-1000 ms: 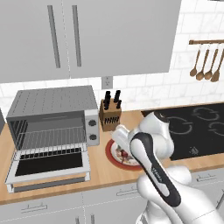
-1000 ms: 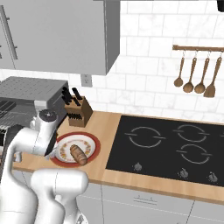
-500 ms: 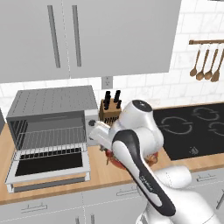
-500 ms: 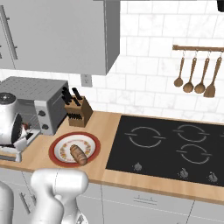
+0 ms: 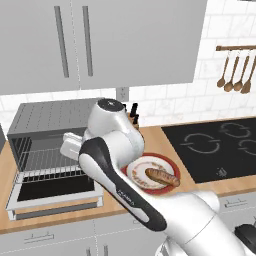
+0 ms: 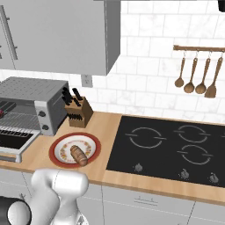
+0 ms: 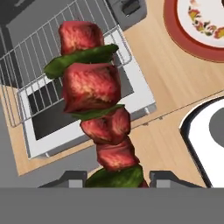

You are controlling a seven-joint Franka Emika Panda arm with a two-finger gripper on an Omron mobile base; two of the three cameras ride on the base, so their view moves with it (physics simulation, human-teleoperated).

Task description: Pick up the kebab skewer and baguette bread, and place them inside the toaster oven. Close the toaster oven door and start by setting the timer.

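Observation:
My gripper (image 7: 120,177) is shut on the kebab skewer (image 7: 94,94), a stick of red meat chunks and green pepper. In the hand view it hangs over the wire rack (image 7: 39,65) and the lowered toaster oven door (image 7: 87,109). The silver toaster oven (image 5: 45,125) stands at the counter's left, its door (image 5: 55,192) folded down flat. My arm reaches across its front. The baguette bread (image 5: 161,176) lies on the red-rimmed plate (image 5: 172,165) to the oven's right. The right base view also has the baguette (image 6: 79,154) and the oven (image 6: 30,90).
A knife block (image 6: 78,112) stands behind the plate (image 6: 59,147), next to the oven's knob panel. A black cooktop (image 6: 167,147) fills the counter's right side. Wooden utensils (image 6: 195,81) hang on the wall. Wall cabinets (image 5: 100,40) hang above the oven.
My arm has swung left from over the plate to the front of the open oven, carrying the skewer. The baguette and the plate have stayed put.

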